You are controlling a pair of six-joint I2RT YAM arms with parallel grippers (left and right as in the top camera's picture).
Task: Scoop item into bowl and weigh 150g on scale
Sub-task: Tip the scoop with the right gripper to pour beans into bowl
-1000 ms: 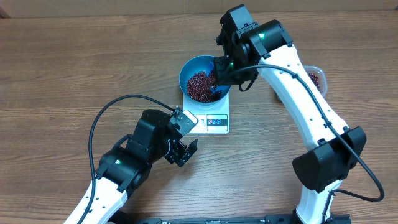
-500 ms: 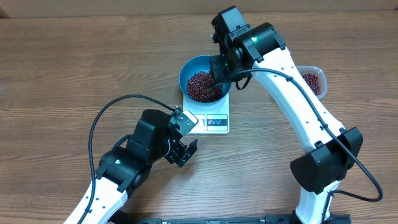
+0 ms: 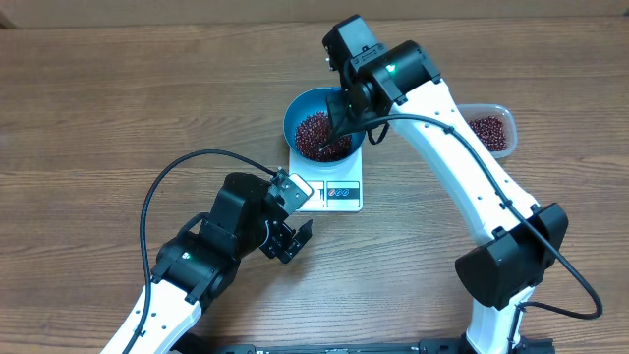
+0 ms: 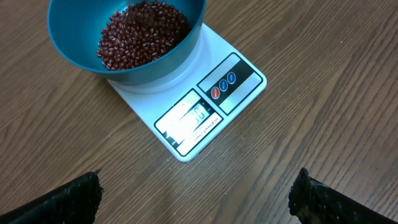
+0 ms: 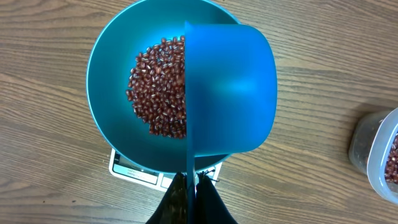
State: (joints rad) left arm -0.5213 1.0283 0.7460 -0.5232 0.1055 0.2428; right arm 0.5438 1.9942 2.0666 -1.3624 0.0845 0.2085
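Weighing station, viewed from overhead and from both wrists. The bowl (image 3: pixel 295 110) is being carried by the scale (image 3: pixel 334 194), which is lying on the table (image 3: pixel 98 98) with its display strip and buttons turned toward the left arm; the beans (image 3: pixel 314 136) are being held as a loose heap in the bottom of the bowl, the blue wall being left bare around them; a scoop (image 5: pixel 230 93) is being gripped by its thin handle in the right gripper (image 5: pixel 191 180), whose fingers are being pressed narrowly together on it; the scoop is being held over the bowl, its smooth blue back being turned to the wrist camera and the right part of the bowl being covered by it; whether beans are being carried in it cannot be told; the left gripper (image 3: pixel 292 241) is being held wide apart and empty over the table, just beside the display edge of the scale, nothing being touched; the display is being lit, but its digits cannot be read; a clear tub (image 3: pixel 511 123) with more beans is being kept on the table on the right arm's side, apart from the scale.
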